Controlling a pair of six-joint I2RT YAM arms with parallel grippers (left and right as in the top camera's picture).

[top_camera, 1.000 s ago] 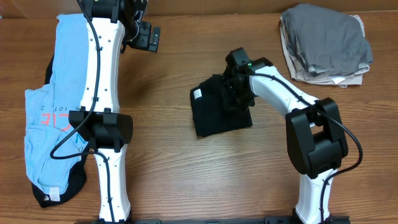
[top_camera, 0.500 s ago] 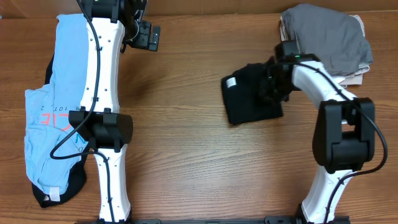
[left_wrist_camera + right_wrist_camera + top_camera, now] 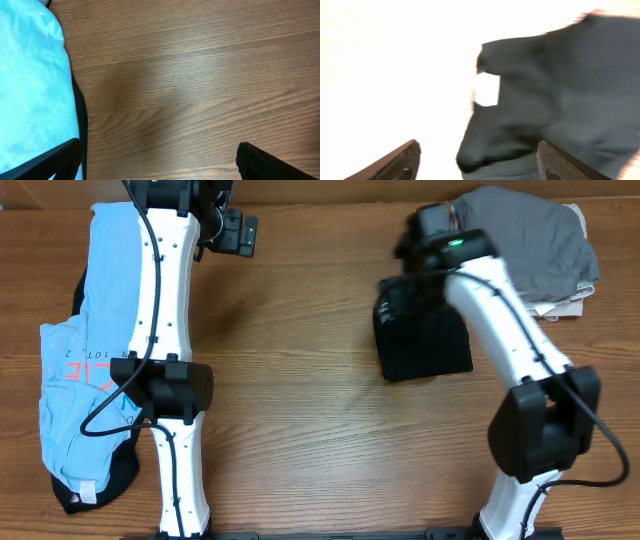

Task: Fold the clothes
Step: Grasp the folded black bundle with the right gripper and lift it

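**Black T-shirt point(image 3: 425, 350): folded bundle at risk of being pulled open**

Black T-shirt is lying folded on the table point(image 3: 300, 410), right of centre. It is sitting just beside the grey pile point(image 3: 530, 240), not on it.

Neck label point(image 3: 487, 90) is facing the table's middle. The bundle is looking near square, and its long axis is probably running far-to-near, slightly tilted.

Right gripper point(image 3: 477, 147) is hovering over it, fingers standing wide and holding nothing. The arm is showing blurred overhead.

Judgement: a finger catching a loose fold would be dragging the bundle open or skewing it.

Left gripper point(image 3: 157, 150) is standing wide and empty beside the light blue shirt point(image 3: 90, 310).
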